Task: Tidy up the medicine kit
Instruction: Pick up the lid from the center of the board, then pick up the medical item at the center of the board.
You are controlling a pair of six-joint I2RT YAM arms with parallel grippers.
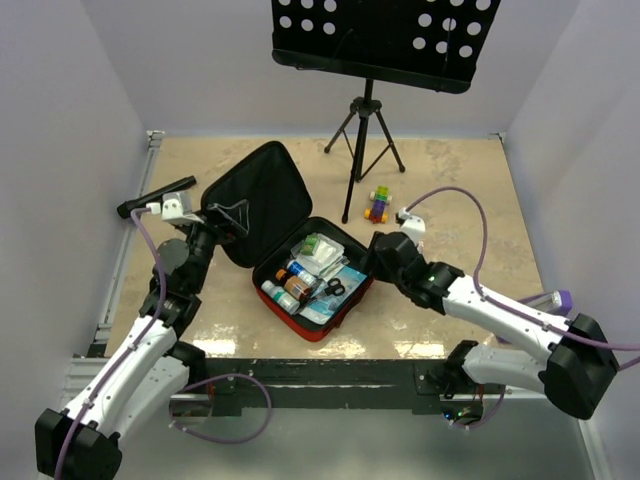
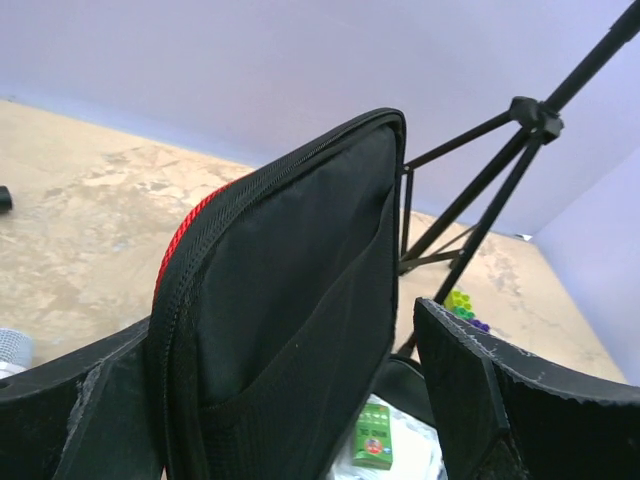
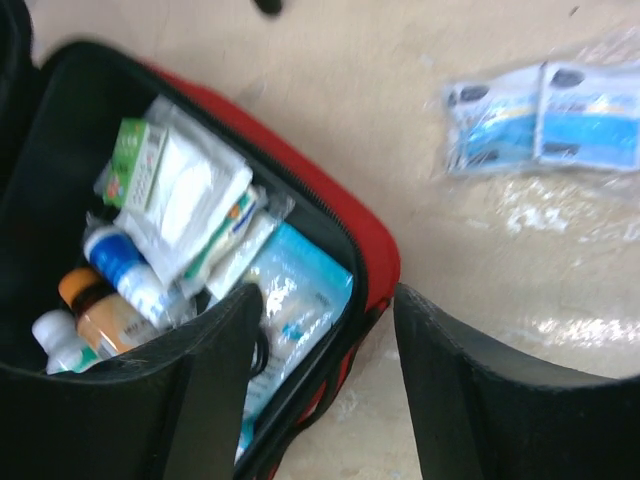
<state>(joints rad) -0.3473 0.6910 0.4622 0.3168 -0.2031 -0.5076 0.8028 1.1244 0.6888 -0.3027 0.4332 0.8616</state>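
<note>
The medicine kit (image 1: 343, 300), a red zip case with black lining, lies open mid-table with its lid (image 1: 262, 190) raised to the left. Its base holds a green box (image 3: 135, 160), white packets (image 3: 190, 200), small bottles (image 3: 105, 320), a blue packet (image 3: 300, 290) and scissors (image 1: 333, 288). My left gripper (image 1: 222, 222) stands wide open around the lid's edge (image 2: 300, 300), and a gap shows beside its right finger (image 2: 500, 400). My right gripper (image 3: 325, 300) is open above the base's red right wall (image 3: 375, 250).
A pair of blue-and-white packets (image 3: 545, 130) in clear wrap lies on the table right of the case. A music stand's tripod (image 1: 367, 140) stands behind, with a coloured block toy (image 1: 378, 203) beside it. A black flashlight (image 1: 155, 197) lies at the left wall.
</note>
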